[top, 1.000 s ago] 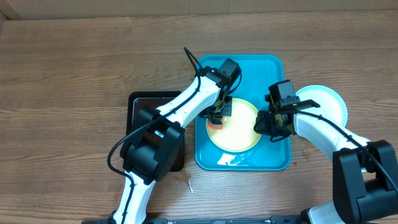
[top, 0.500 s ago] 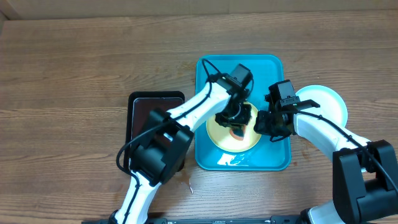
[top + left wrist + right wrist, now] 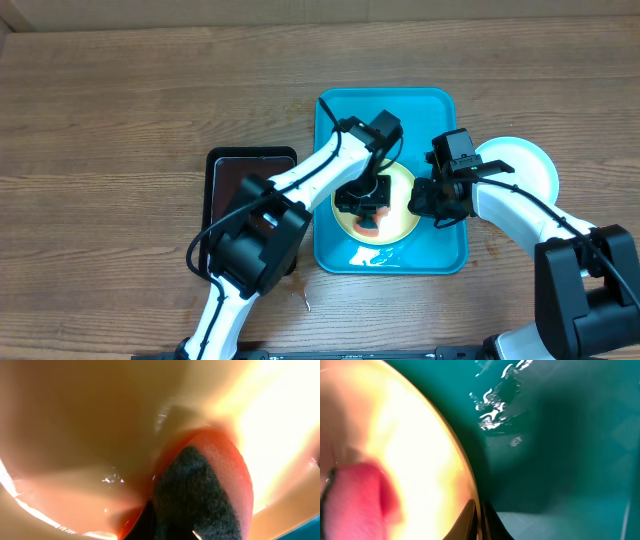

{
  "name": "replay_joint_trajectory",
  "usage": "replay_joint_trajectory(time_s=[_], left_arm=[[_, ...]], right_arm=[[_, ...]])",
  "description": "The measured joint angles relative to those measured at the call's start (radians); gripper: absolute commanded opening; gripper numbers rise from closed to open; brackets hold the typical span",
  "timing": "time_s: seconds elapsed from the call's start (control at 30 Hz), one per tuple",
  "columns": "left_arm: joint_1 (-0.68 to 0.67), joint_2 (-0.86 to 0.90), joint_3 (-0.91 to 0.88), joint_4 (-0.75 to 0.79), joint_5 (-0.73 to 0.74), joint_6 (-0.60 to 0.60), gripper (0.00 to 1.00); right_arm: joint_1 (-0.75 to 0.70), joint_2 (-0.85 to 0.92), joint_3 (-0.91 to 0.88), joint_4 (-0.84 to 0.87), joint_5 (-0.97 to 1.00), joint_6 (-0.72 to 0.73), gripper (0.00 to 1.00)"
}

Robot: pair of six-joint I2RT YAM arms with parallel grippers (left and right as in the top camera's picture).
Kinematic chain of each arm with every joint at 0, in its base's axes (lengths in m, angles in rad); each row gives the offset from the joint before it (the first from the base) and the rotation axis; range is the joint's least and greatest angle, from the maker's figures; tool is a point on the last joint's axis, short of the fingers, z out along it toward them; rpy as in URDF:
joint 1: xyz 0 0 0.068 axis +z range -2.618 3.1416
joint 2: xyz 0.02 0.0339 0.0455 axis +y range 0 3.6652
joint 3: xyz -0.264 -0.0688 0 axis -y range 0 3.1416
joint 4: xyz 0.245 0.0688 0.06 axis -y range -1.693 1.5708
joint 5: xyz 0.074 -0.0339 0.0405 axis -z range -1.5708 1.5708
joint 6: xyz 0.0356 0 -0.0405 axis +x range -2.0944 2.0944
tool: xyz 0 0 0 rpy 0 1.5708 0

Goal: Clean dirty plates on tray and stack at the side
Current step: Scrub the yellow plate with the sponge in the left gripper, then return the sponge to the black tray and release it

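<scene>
The wooden bench (image 3: 120,120) fills the overhead view, and on it, right of centre, lies the turquoise tray (image 3: 430,110) with its long side running away from the robot. Just beside its left edge sits a smaller black tray (image 3: 235,175) with a dark brown inside. The left arm (image 3: 300,175) crosses above that black tray and reaches over the turquoise one, while the right arm (image 3: 520,210) comes in from the right side. A white plate (image 3: 525,165) rests on the bench just off the right edge of the turquoise tray, partly under the right arm. A yellow plate (image 3: 398,222) lies inside the tray, in its near half, flat on the floor of the tray. The left fingers (image 3: 368,205) are clenched on a sponge (image 3: 368,224), orange with a dark scouring face, which is pressed down on the front part of the yellow plate; the left wrist view shows the sponge (image 3: 200,495) against the glossy plate surface (image 3: 75,420). The right fingers (image 3: 430,200) are clamped on the right rim of the yellow plate, and the right wrist view shows them (image 3: 481,522) pinching that rim (image 3: 465,475) over the tray floor (image 3: 560,435). Wet glints (image 3: 370,256) lie on the tray floor near its front edge.
</scene>
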Motion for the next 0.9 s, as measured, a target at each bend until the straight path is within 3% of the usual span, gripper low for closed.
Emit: replay_joint_trajectory(time_s=[0.37, 0.7, 0.9], left_arm=[[0.053, 0.0, 0.05, -0.102, -0.268, -0.038, 0.04], [0.066, 0.001, 0.223, -0.268, -0.286, 0.006, 0.04], [0.116, -0.105, 0.236, -0.346, -0.35, 0.059, 0.04]], right_arm=[[0.002, 0.0, 0.0, 0.002, -0.011, 0.0, 0.04], [0.003, 0.0, 0.0, 0.002, -0.014, 0.0, 0.04], [0.002, 0.0, 0.0, 0.001, -0.014, 0.0, 0.04]])
